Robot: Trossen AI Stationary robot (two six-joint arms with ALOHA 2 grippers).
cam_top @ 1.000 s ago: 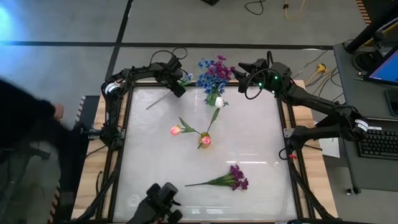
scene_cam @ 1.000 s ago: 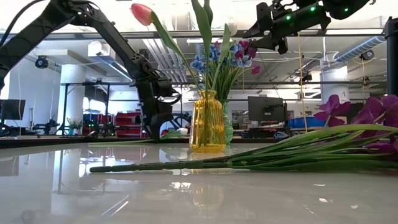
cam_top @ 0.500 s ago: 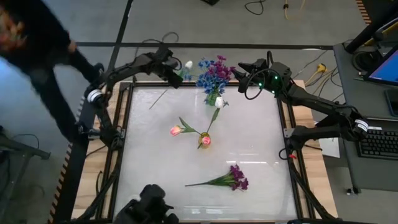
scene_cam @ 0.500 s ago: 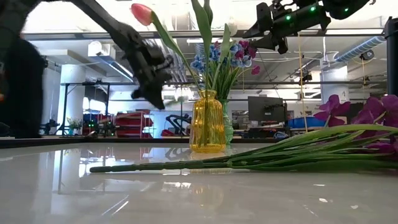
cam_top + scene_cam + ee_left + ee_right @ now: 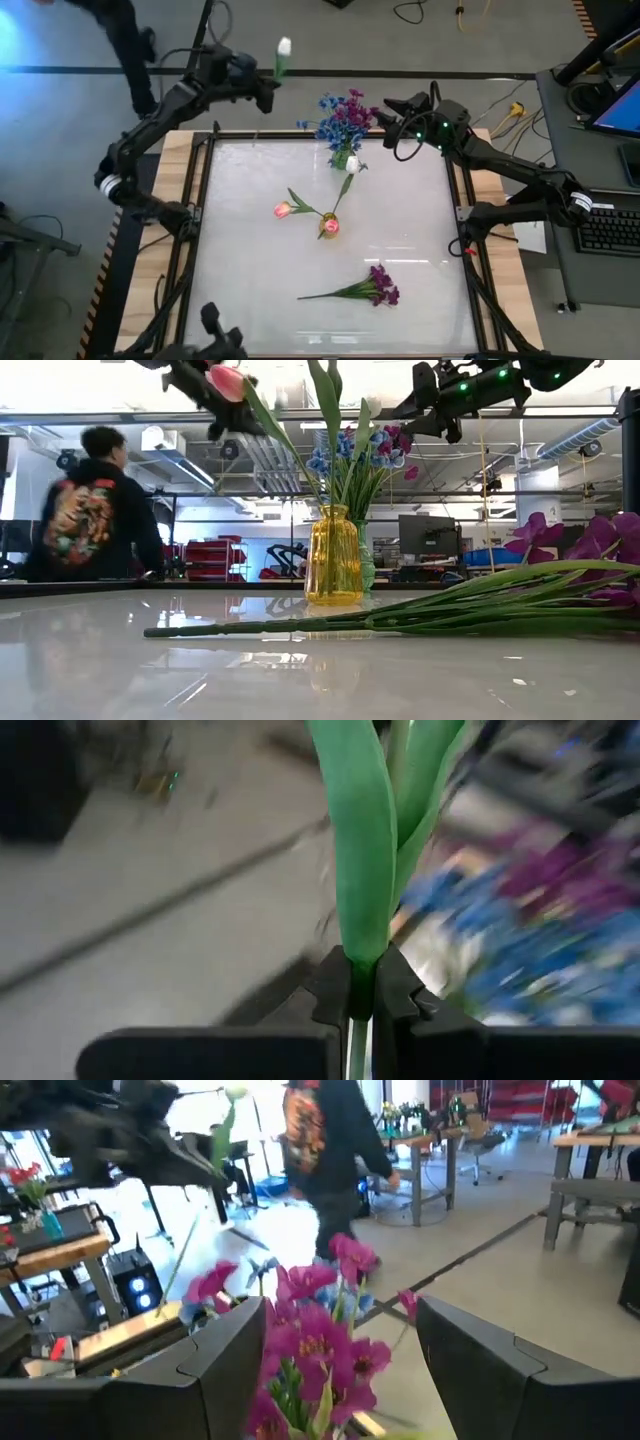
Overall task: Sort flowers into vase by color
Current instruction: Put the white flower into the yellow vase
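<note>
High view: the left gripper point(image 5: 268, 88) is raised past the far edge of the tabletop point(image 5: 250, 250), near the far left corner, clamped on the stem of a white tulip point(image 5: 284, 47) whose bud points away from the table. The right gripper point(image 5: 392, 108) hangs at the far edge, just beside the blue and purple bunch point(image 5: 345, 117) standing in the green vase point(image 5: 342, 158), with its fingers spread and nothing between them. A white bud point(image 5: 352, 165) sits just beside that vase. Mid-table, the yellow vase point(image 5: 328, 227) holds a pink tulip point(image 5: 284, 210) that leans toward the left edge. A purple sprig point(image 5: 372, 287) lies flat toward the near edge. A person point(image 5: 125, 25) stands on the floor beyond the far left corner.

Low view: the yellow vase point(image 5: 333, 556) stands upright with a pink tulip point(image 5: 227, 381) and green leaves rising from it; the blue and purple blossoms point(image 5: 360, 448) show behind. The purple sprig point(image 5: 420, 610) lies across the foreground. The right gripper point(image 5: 425, 405) is overhead, and a person point(image 5: 95, 510) stands in the room behind.

Left wrist view: the two dark fingers point(image 5: 330, 995) pinch a green stem with leaves point(image 5: 365, 870) (the background is blurred).

Right wrist view: the wide-set fingers point(image 5: 235, 1350) frame magenta blossoms point(image 5: 315, 1340); a person point(image 5: 325, 1150) is beyond.
</note>
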